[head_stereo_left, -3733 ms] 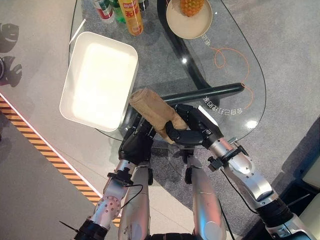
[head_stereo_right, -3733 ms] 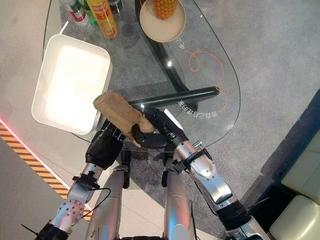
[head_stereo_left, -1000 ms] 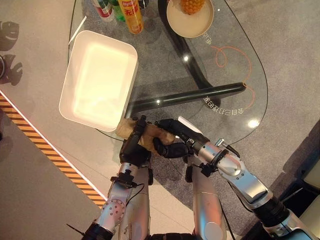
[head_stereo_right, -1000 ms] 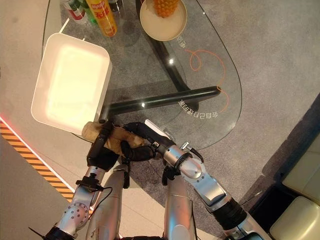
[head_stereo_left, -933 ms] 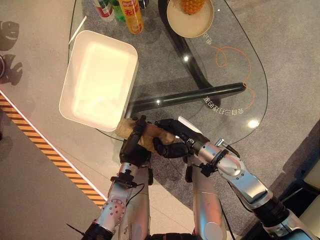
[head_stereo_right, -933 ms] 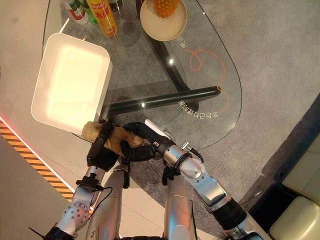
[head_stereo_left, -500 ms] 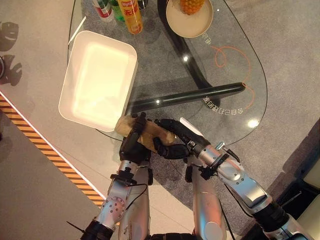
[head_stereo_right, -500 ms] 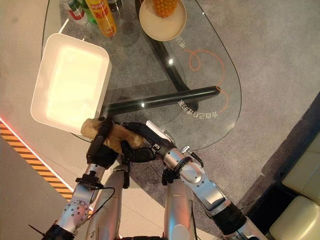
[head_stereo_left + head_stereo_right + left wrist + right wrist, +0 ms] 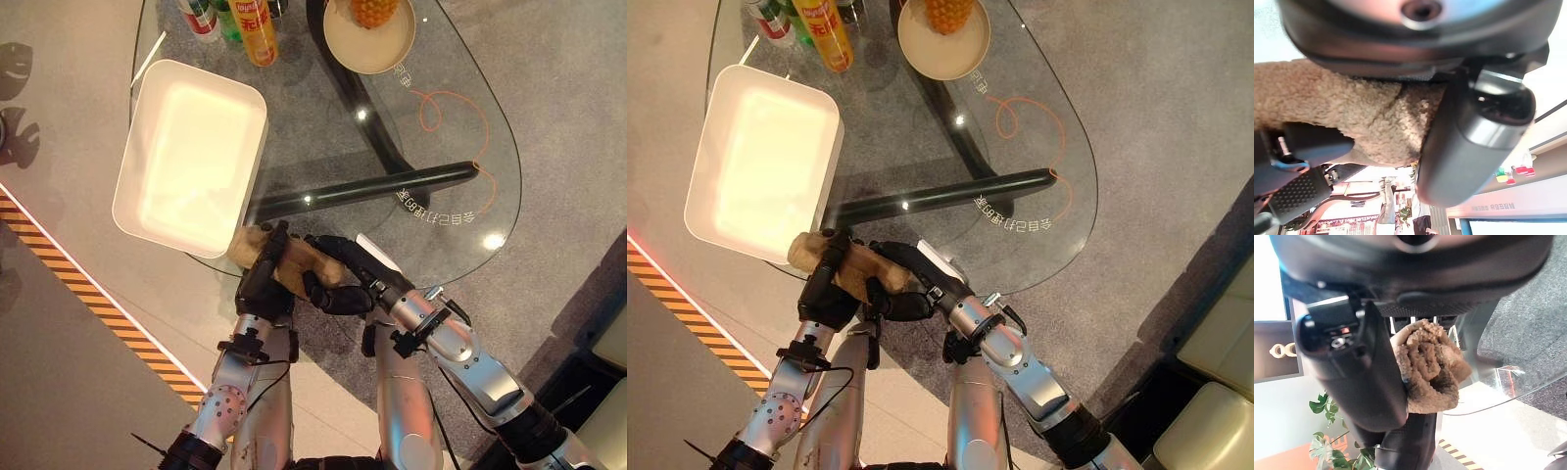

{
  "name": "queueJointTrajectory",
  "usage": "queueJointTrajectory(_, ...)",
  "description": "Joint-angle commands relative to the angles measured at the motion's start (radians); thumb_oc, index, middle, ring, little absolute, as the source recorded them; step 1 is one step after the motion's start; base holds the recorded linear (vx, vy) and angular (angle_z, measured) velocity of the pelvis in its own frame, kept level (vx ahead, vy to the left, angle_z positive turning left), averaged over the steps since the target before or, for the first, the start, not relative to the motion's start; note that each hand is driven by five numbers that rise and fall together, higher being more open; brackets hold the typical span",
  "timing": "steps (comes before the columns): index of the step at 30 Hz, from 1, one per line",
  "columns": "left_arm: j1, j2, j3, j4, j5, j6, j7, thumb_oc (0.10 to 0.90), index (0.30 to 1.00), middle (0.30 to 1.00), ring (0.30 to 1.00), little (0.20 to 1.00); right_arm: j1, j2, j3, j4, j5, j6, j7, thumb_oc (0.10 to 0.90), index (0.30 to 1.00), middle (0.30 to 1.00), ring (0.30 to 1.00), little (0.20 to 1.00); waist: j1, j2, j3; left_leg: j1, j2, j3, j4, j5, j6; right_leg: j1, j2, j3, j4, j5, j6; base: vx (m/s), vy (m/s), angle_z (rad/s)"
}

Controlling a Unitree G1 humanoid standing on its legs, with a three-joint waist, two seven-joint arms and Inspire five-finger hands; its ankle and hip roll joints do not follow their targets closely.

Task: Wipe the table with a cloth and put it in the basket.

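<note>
I've got the tan cloth (image 9: 284, 264) bunched between both hands at the near edge of the glass table (image 9: 451, 127), just beside the near corner of the white basket (image 9: 191, 157) but not in it. Left hand (image 9: 261, 279) is under and around the cloth's left end, fingers and thumb curled on it per its wrist cam. Right hand (image 9: 338, 279) is open around the right end, fingers spread. Whether the cloth touches the glass, I can't tell. Bottles (image 9: 257, 29) and a fruit bowl (image 9: 370, 34) sit at the far side.
</note>
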Motion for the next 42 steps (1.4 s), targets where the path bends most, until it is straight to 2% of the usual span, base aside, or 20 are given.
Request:
queueJointTrajectory(1, 0.046, -0.047, 0.080, -0.244, -0.023, -0.009, -0.141, 0.100, 0.300, 0.300, 0.300, 0.200, 0.011, 0.044, -0.173, -0.146, 0.176, -0.133, -0.130, 0.800, 0.900, 0.900, 0.900, 0.900, 0.004, 0.009, -0.026, -0.027, -0.067, 0.067, -0.062, 0.077, 0.091, 0.027, 0.105, -0.038, -0.001, 0.002, -0.043, 0.00, 0.000, 0.00)
queueJointTrajectory(8, 0.058, -0.049, 0.092, -0.240, -0.004, -0.011, -0.142, 0.100, 0.300, 0.300, 0.300, 0.200, 0.054, 0.065, -0.211, -0.143, 0.268, -0.165, -0.126, 0.800, 0.900, 0.900, 0.900, 0.900, 0.000, 0.003, -0.026, -0.029, -0.061, 0.069, -0.060, 0.074, 0.092, 0.025, 0.105, -0.039, 0.001, 0.001, -0.041, 0.00, 0.000, 0.00)
queueJointTrajectory(15, 0.068, -0.056, 0.097, -0.230, 0.009, -0.012, -0.150, 0.100, 0.300, 0.300, 0.300, 0.200, 0.082, 0.077, -0.224, -0.129, 0.265, -0.179, -0.119, 0.800, 0.900, 0.900, 0.900, 0.900, -0.002, 0.005, -0.026, -0.031, -0.061, 0.072, -0.061, 0.074, 0.091, 0.023, 0.103, -0.039, -0.002, 0.003, -0.041, 0.00, 0.000, 0.00)
queueJointTrajectory(42, 0.057, -0.059, 0.103, -0.230, 0.028, -0.013, -0.138, 0.100, 0.300, 0.300, 0.300, 0.200, 0.071, 0.087, -0.220, -0.120, 0.240, -0.169, -0.156, 0.800, 0.900, 0.900, 0.900, 0.900, -0.001, 0.000, -0.026, -0.042, -0.063, 0.073, -0.068, 0.073, 0.094, 0.010, 0.104, -0.041, -0.007, 0.010, -0.040, 0.00, 0.000, 0.00)
